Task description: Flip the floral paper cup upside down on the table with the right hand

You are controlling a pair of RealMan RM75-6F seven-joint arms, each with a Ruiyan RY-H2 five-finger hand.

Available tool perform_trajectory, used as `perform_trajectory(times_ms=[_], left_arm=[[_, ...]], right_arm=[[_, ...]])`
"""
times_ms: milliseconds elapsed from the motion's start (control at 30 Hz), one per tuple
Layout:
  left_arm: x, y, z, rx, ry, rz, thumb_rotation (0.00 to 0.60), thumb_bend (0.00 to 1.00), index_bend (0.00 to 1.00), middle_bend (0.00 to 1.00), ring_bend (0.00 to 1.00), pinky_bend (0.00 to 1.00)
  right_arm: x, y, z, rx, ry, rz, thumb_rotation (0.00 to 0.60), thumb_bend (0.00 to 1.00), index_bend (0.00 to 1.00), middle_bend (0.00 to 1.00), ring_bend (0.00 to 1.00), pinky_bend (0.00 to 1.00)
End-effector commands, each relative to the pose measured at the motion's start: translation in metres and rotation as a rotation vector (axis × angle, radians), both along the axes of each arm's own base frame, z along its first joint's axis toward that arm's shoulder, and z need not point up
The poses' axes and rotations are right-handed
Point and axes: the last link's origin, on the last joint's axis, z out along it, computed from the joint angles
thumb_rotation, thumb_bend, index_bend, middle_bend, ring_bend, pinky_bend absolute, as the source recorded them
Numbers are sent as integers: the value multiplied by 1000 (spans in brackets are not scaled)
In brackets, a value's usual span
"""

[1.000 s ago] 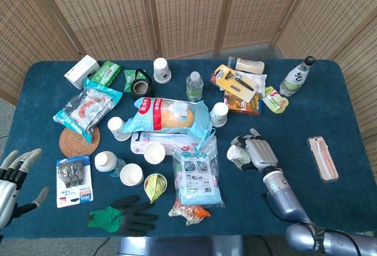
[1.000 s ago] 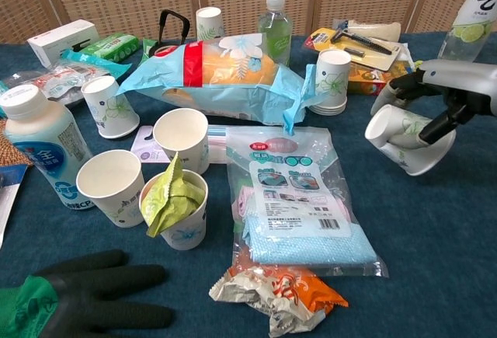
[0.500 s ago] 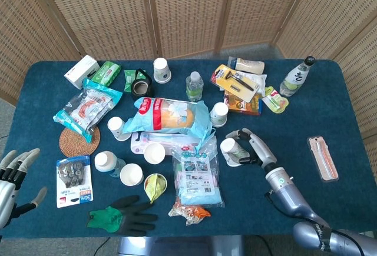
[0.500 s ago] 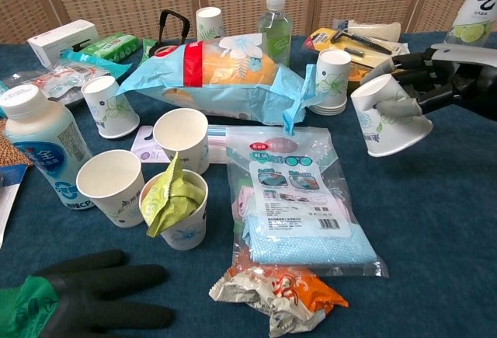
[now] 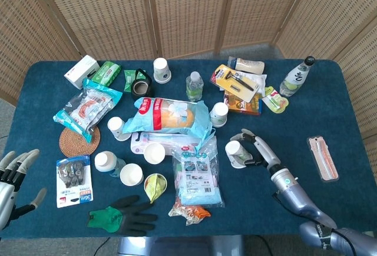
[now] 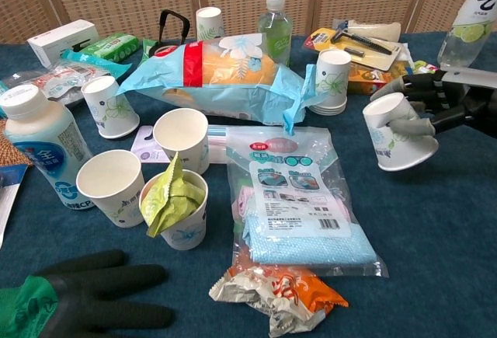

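Note:
The floral paper cup (image 6: 396,134) is turned bottom-up, its mouth facing down at the blue tablecloth and tilted slightly. My right hand (image 6: 436,108) grips it from the right side, fingers wrapped around its wall. In the head view the cup (image 5: 235,152) and the right hand (image 5: 257,148) sit right of the table's middle, beside the plastic packet. I cannot tell whether the rim touches the cloth all round. My left hand (image 5: 14,176) hangs off the table's front left corner, fingers spread, holding nothing.
An inverted cup stack (image 6: 333,81) stands just behind the held cup. A bagged cloth packet (image 6: 292,198) lies to its left. Upright cups (image 6: 180,137), a wrapper-filled cup (image 6: 175,206), a blue snack bag (image 6: 221,72), a glove (image 6: 74,297) and a lime bottle (image 6: 470,21) crowd the table.
The right hand rotated the cup from lying on its side to bottom-up and brought it down toward the cloth. The left hand stayed put.

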Motion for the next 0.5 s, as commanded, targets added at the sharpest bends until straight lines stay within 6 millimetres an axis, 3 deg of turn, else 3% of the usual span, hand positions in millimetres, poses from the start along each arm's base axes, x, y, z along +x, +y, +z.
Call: perform_trajectory(times_ms=[33,133,500], left_arm=[[0,-1,0,0,1,-2,600,397,56,149,156,0],[0,-1,1,5,-3,-4,600,397,56,149,156,0],[-3,-2,2,10,-8,-7,600,398,56,150,156,0]], right_arm=[[-7,4,3,10,31,13,600,430,219,215,0,0],[-14,8,8,16,75,25,600,461,129,148,0,0],[-9,19,48,-44,153,75,593,480,23,89,0,0]])
